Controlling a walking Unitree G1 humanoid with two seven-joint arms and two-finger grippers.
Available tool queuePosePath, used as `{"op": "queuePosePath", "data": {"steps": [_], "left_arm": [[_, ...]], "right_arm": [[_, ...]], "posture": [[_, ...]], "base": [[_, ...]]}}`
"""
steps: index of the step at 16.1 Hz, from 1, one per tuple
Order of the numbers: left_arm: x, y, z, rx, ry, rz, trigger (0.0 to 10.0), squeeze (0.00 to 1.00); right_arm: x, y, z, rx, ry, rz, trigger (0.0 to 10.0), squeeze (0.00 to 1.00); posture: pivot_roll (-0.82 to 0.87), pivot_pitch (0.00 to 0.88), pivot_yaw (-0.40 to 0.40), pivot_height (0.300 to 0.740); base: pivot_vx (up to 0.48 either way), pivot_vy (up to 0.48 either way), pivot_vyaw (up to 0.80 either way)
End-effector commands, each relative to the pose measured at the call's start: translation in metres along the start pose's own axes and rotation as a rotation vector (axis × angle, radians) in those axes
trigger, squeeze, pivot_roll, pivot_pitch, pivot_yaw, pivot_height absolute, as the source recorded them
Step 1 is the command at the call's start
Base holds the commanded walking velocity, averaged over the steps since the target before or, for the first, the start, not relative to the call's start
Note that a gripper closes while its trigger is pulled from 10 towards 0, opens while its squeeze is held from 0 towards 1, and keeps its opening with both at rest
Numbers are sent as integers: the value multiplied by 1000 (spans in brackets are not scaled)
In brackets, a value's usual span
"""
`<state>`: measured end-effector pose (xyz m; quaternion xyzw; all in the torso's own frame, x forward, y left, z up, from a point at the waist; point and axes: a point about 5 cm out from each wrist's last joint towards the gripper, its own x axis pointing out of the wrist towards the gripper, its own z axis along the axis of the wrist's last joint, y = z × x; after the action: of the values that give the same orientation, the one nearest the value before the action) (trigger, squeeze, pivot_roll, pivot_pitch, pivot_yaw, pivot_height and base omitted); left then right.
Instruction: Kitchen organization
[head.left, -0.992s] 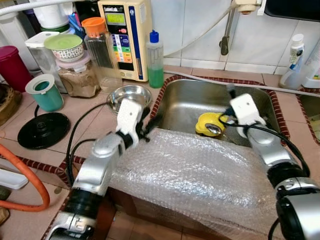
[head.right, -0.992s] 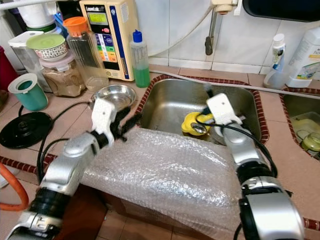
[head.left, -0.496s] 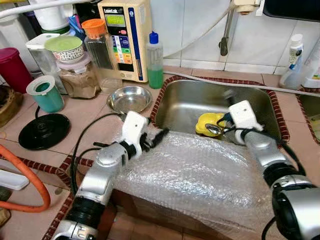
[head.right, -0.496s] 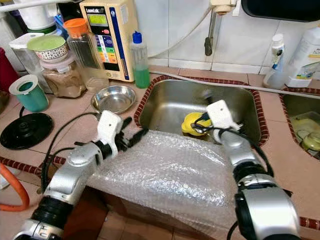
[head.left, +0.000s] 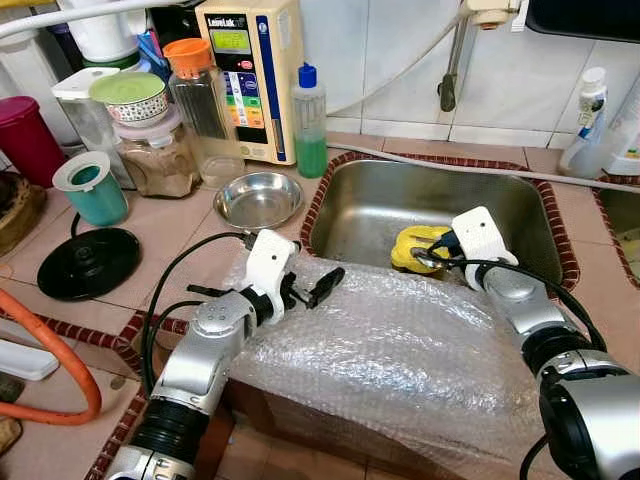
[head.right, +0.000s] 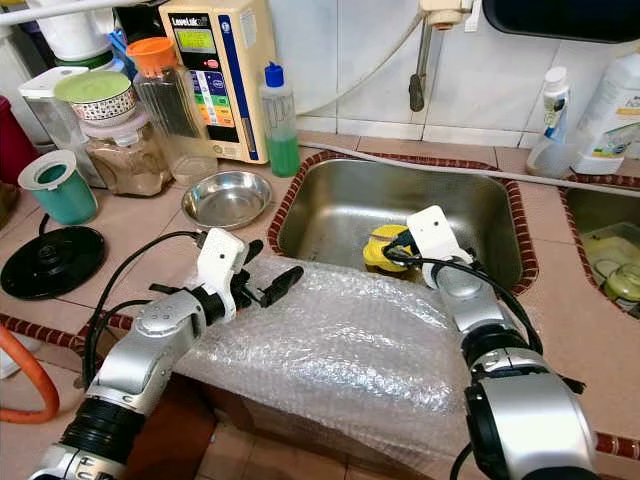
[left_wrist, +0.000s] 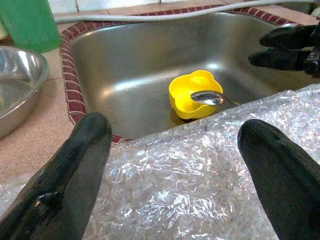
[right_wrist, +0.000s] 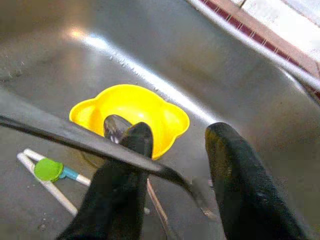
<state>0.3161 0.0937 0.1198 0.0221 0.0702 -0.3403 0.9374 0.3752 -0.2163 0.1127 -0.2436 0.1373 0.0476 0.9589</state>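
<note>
Little is judged done: the yellow bowl (right_wrist: 131, 116) and spoon (left_wrist: 206, 97) lie ungrasped beyond the right gripper's (right_wrist: 172, 165) released fingers, the left gripper's (left_wrist: 175, 165) likewise spread.

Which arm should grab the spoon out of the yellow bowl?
Right, likely. The right gripper is open in the sink, beside the yellow bowl and spoon. The left gripper hovers open over the bubble wrap, outside the basin.
</note>
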Motion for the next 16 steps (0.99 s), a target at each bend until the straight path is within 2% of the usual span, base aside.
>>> {"op": "queuePosePath", "data": {"steps": [1,5,7,16], "left_arm": [[-1,-1,3,4,1,-20,10000,1000],[0,-2,3,2,7,-29,10000,1000],[0,-2,2,2,13,-26,10000,1000],[3,-2,5,-15,1,-16,10000,1000]], "right_arm": [[1,1,3,11,3,13,10000,1000],[1,-1,2,44,10,11,10000,1000],[0,-6,-3,103,27,-9,10000,1000],[-3,-9,-8,122,30,-28,10000,1000]], "posture": [[48,0,115,740],[45,0,114,740],[45,0,113,740],[36,0,118,740]], "base": [[0,0,0],[0,0,0],[0,0,0],[0,0,0]]}}
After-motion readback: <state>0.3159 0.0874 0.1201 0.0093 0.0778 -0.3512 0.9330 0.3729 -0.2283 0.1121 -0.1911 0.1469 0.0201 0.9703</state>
